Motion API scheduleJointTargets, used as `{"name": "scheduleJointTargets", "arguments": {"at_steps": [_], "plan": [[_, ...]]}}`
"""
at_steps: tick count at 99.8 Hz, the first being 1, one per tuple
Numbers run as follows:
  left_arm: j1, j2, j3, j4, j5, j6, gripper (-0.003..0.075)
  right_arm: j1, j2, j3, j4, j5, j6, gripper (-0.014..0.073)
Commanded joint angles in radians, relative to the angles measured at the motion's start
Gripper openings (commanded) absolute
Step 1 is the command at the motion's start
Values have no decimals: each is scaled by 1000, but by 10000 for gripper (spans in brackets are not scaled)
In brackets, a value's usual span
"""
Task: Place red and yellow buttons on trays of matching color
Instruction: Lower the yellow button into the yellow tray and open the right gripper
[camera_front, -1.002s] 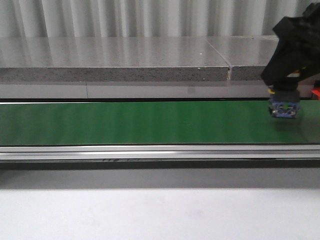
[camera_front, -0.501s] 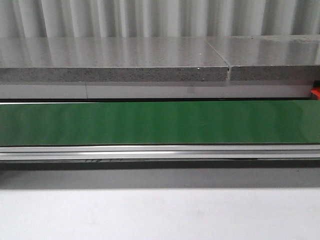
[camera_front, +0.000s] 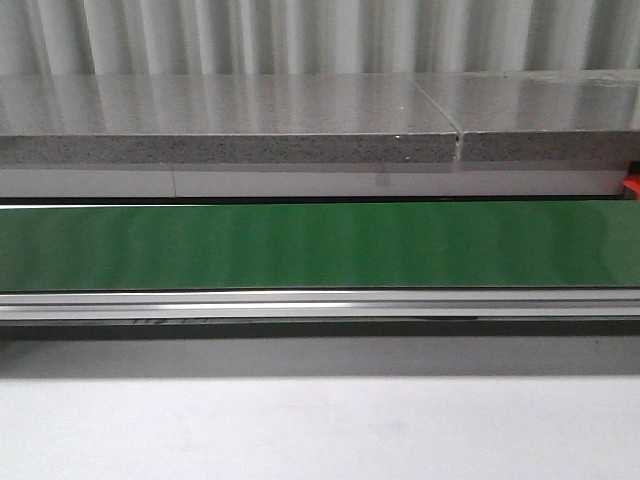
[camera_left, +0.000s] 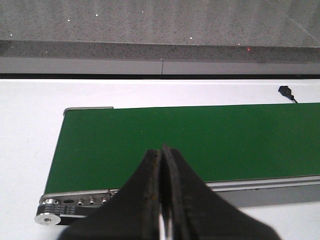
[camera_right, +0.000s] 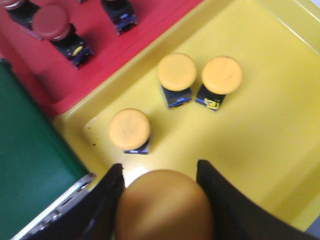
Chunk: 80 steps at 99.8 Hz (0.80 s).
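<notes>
- While it hangs over the yellow tray (camera_right: 260, 125), the right gripper (camera_right: 162, 200) is clenched on a yellow button (camera_right: 164, 206).
- 3 yellow buttons (camera_right: 177, 72) sit in that tray; the red tray (camera_right: 100, 45) adjoins.
- Left gripper (camera_left: 161, 200) is pressed closed, holding nothing, above the green belt (camera_left: 200, 140).

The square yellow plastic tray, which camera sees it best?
The right wrist view: the square yellow plastic tray fills it, holding three round yellow buttons. The front and left wrist views show none of it.
</notes>
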Motion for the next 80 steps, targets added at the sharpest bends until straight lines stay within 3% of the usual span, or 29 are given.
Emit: {"name": "scheduleJointTargets", "arguments": {"at_steps": [1, 33, 80], "plan": [[-6, 5, -26, -9, -69, -2, -21, -8, -21, 26, -109, -123, 105, 200], [-6, 5, -26, -9, -69, -2, -21, -8, 26, 142, -309, -260, 355, 200], [-6, 5, -26, -9, -69, -2, -21, -8, 260, 143, -310, -392, 392, 200]]}}
